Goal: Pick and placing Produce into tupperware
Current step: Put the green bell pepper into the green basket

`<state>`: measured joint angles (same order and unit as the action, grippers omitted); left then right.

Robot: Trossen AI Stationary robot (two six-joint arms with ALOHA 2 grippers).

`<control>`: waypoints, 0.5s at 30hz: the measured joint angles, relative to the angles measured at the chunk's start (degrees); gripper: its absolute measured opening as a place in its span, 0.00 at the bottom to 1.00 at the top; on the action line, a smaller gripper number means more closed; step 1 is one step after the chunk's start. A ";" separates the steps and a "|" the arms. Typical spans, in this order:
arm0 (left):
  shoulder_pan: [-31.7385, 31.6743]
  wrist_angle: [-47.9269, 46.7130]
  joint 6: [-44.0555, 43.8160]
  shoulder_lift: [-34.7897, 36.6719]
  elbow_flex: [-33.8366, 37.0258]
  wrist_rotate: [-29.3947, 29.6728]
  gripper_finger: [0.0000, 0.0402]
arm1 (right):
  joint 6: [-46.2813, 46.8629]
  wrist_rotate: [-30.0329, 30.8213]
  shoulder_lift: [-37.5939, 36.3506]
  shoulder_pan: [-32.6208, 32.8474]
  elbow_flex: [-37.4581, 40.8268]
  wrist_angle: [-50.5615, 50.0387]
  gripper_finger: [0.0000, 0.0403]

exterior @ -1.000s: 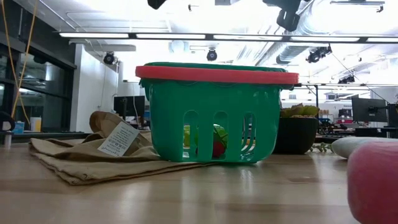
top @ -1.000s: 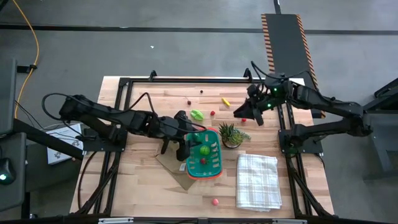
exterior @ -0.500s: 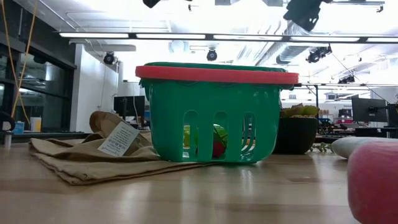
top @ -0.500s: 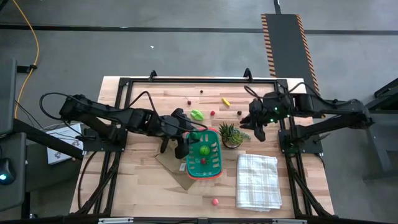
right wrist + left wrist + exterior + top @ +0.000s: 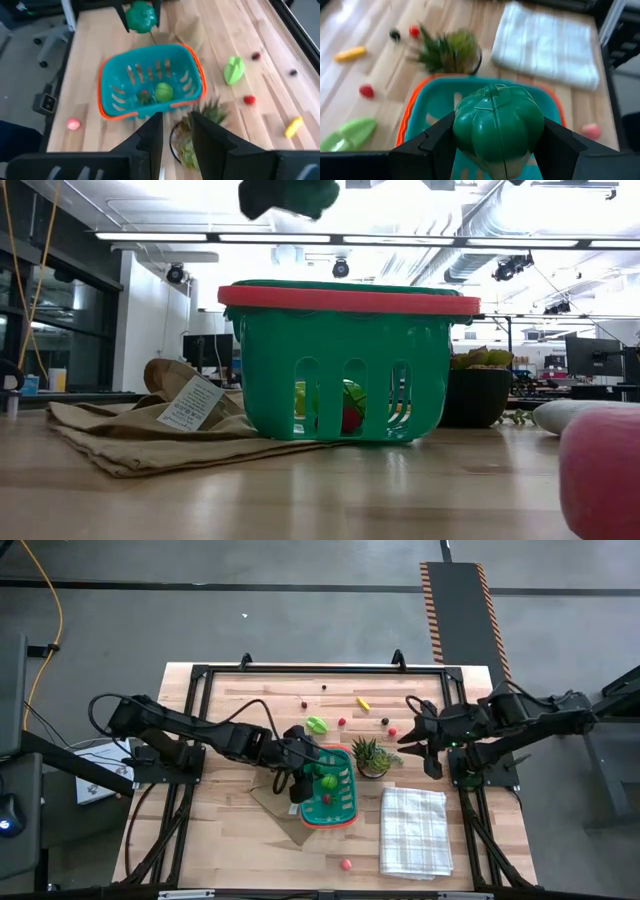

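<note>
Overhead, the left gripper (image 5: pixel 497 145) is clamped on a green pepper (image 5: pixel 498 127) above the far-left part of the basket (image 5: pixel 330 808), which already holds a green ball (image 5: pixel 163 92) and a red piece (image 5: pixel 144 96). Meanwhile the right gripper (image 5: pixel 428 748), fingers slightly apart and empty, hovers beside the plant (image 5: pixel 371 754)

My overhead camera looks straight down; my low one sits level, close to the teal basket (image 5: pixel 348 360), which both wrist views also share
</note>
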<state>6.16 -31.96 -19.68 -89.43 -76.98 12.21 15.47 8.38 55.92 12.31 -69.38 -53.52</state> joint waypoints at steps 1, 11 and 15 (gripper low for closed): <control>-0.43 0.08 -0.45 -0.45 0.03 -0.32 0.52 | 0.61 0.38 0.12 0.30 0.00 -0.65 0.22; -4.00 1.15 -2.84 -3.57 -0.15 -3.85 0.52 | 2.12 0.57 2.57 2.50 -0.02 -1.50 0.22; -4.53 0.89 -1.72 -5.91 -0.01 -5.59 0.52 | 2.04 0.57 3.13 2.50 -0.02 -1.53 0.22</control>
<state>1.63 -31.07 -21.41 -95.35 -76.99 6.62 17.52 8.95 59.05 14.81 -69.41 -55.05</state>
